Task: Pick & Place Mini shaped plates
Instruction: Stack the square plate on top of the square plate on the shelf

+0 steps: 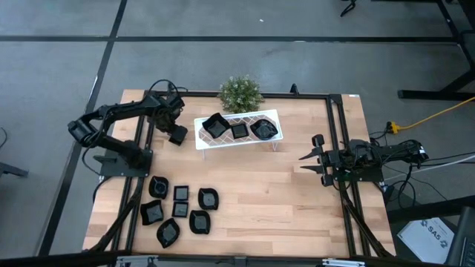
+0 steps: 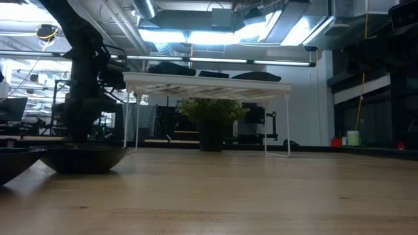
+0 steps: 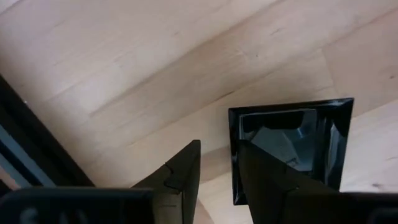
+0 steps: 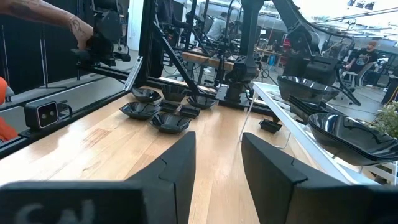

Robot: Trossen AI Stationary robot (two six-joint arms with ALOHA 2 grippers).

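Our left gripper has its fingers parted around 1 edge of a square mini plate lying on the desk. We should close squarely before lifting. The right gripper waits, fingers apart and empty.

The left gripper reaches to the far left of the table, fingers apart. The right gripper waits at the right side, open.
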